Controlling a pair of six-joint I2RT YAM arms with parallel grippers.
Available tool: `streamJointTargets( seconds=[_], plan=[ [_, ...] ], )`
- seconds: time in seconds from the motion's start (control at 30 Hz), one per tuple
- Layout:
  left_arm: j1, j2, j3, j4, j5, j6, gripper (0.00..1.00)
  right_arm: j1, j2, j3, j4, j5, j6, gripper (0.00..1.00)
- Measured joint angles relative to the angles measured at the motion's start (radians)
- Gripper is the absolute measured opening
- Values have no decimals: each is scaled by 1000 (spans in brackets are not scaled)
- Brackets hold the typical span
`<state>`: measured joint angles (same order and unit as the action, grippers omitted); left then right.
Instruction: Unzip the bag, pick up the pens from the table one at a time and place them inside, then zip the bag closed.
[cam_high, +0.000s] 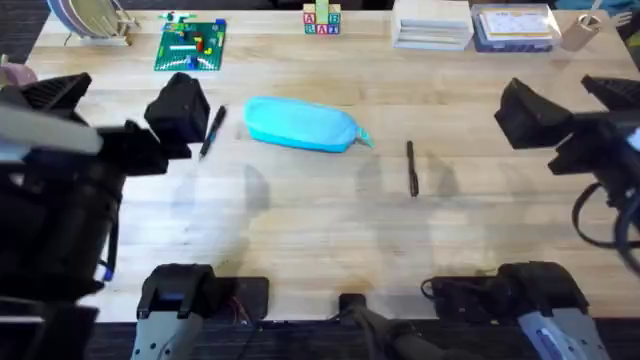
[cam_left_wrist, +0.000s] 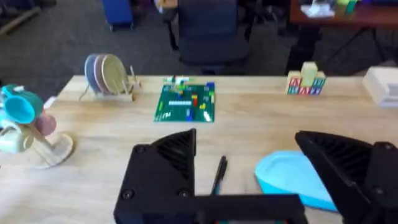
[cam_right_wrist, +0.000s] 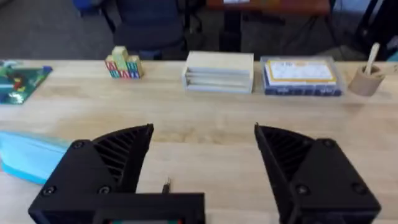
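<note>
The wood-grain surface (cam_high: 320, 215) carries everything. The left tool (cam_left_wrist: 249, 177) hovers with its black fingers (cam_left_wrist: 158, 171) spread wide and holding nothing; one pen (cam_high: 211, 131) lies between them on the surface, and the light blue bag (cam_high: 300, 125) sits just beside that pen, lying lengthwise near the middle. The right tool (cam_right_wrist: 202, 168) is likewise released, fingers (cam_right_wrist: 99, 171) far apart and touching nothing. The second pen (cam_high: 411, 167) lies on the surface, apart from the bag's other end. A green baseplate (cam_high: 191, 45) lies at the far edge.
</note>
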<state>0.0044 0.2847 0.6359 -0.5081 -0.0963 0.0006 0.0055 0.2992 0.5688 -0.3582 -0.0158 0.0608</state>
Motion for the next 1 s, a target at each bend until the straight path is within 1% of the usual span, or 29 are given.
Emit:
streamJointTargets(
  seconds=[0.23, 0.5, 0.73, 0.77, 0.97, 1.0],
  plan=[
    [0, 248, 157, -129, -2, 0, 993, 0, 234, 157, -149, 0, 0, 998],
    [0, 525, 344, -245, -2, 0, 993, 0, 444, 276, -243, -1, 0, 998],
    [0, 710, 446, -263, -2, 0, 993, 0, 591, 354, -286, -4, 0, 998],
    [0, 768, 473, -263, -2, 0, 993, 0, 639, 391, -319, -4, 0, 997],
    [0, 830, 479, -263, -2, 0, 993, 0, 725, 467, -393, -7, 0, 998],
    [0, 844, 479, -263, -2, 0, 993, 0, 757, 483, -405, -7, 0, 998]
  ],
)
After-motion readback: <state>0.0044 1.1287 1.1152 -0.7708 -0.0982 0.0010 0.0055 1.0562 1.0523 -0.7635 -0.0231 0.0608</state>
